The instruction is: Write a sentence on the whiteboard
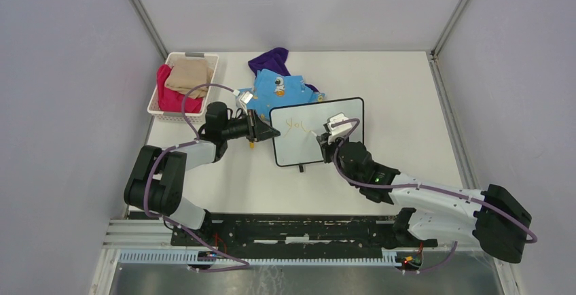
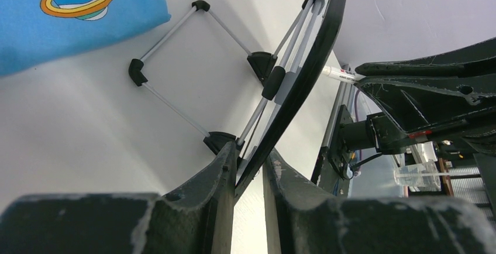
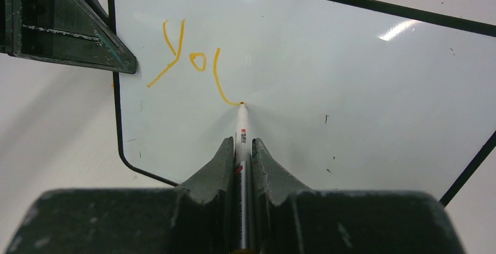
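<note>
The whiteboard [image 1: 309,139], white with a thin black frame, stands tilted near the table's middle. My left gripper [image 1: 261,130] is shut on its left edge; in the left wrist view the fingers [image 2: 222,172] pinch the black frame [image 2: 304,72]. My right gripper [image 1: 328,134] is shut on a white marker [image 3: 243,143]. Its tip touches the board [image 3: 351,90] at the end of an orange stroke. The sentence [image 3: 196,61] reads "yo" plus a partial third letter. The writing also shows in the top view [image 1: 296,127].
A white basket [image 1: 157,108] with red and tan cloth stands at the back left. A blue printed garment [image 1: 278,88] and a purple one [image 1: 272,58] lie behind the board. The blue cloth also shows in the left wrist view [image 2: 76,14].
</note>
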Robot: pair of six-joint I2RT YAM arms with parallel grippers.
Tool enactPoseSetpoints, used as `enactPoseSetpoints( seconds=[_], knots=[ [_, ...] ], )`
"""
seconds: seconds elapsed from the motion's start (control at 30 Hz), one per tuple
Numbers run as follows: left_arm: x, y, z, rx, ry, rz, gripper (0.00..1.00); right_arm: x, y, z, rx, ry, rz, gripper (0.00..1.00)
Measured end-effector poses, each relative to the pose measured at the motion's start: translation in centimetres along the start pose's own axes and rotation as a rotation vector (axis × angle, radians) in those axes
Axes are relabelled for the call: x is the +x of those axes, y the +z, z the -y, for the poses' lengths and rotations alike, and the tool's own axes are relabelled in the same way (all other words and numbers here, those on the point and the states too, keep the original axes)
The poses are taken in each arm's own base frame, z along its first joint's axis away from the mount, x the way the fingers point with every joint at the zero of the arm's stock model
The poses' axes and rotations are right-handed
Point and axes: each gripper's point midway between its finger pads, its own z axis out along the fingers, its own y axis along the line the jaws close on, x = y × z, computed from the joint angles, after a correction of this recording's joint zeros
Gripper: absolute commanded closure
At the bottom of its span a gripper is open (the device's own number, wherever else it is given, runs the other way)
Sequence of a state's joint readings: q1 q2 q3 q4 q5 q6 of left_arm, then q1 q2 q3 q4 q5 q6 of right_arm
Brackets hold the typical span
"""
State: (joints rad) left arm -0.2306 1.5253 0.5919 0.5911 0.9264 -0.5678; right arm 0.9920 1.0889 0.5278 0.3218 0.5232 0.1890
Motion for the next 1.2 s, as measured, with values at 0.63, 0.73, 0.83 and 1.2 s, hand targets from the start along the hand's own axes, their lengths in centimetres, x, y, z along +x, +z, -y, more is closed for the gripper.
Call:
enactPoseSetpoints(
  seconds=[0.63, 0.73, 0.83, 1.2],
  knots=[
    [0.0, 0.1, 0.1, 0.008, 0.03, -0.007, 0.82, -2.1, 1.1, 1.2, 0.048, -0.023, 0.024, 1.0],
    [0.0, 0.2, 0.2, 0.011, 0.036, -0.008, 0.83, -2.5, 1.4, 1.2, 0.052, -0.028, 0.028, 1.0],
    [0.0, 0.2, 0.2, 0.011, 0.038, -0.008, 0.84, -2.8, 1.6, 1.2, 0.055, -0.032, 0.031, 1.0],
    [0.0, 0.2, 0.2, 0.013, 0.038, -0.01, 0.92, -3.6, 1.8, 1.5, 0.062, -0.028, 0.043, 1.0]
  ],
)
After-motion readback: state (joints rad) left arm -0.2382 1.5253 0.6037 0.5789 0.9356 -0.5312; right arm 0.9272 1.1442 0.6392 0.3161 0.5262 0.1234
